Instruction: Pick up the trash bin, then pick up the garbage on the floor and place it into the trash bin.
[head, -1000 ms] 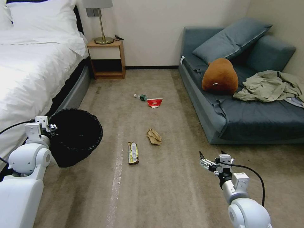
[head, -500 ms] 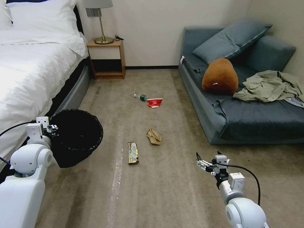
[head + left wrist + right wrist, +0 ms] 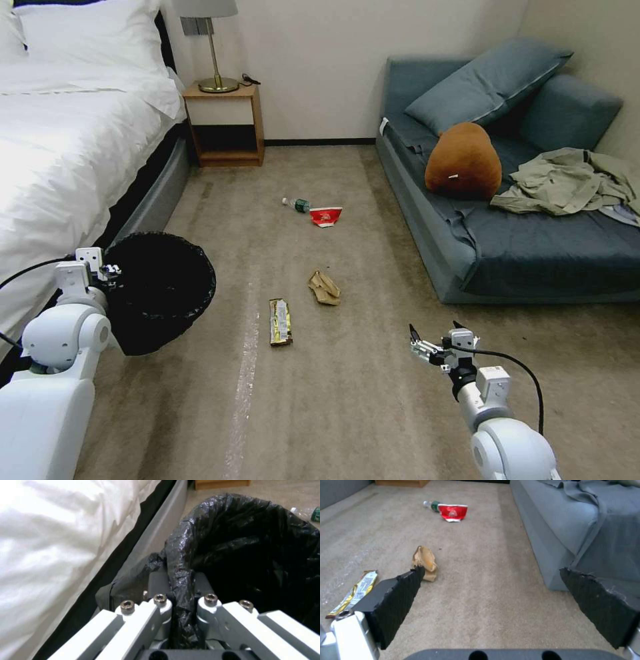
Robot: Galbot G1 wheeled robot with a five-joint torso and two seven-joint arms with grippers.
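The first part is done: my left end effector is clamped on the rim of the trash bin, pinching the black bag and holding the bin beside the bed. My right end effector hangs wide open and empty above the carpet. All the garbage lies on the floor: snack wrapper, crumpled paper, red carton and small bottle, so every pick remains.

Bin liner: glossy crinkled black plastic. Carpet: matt, rough pile. Snack wrapper: shiny foil. Nightstand: wood.
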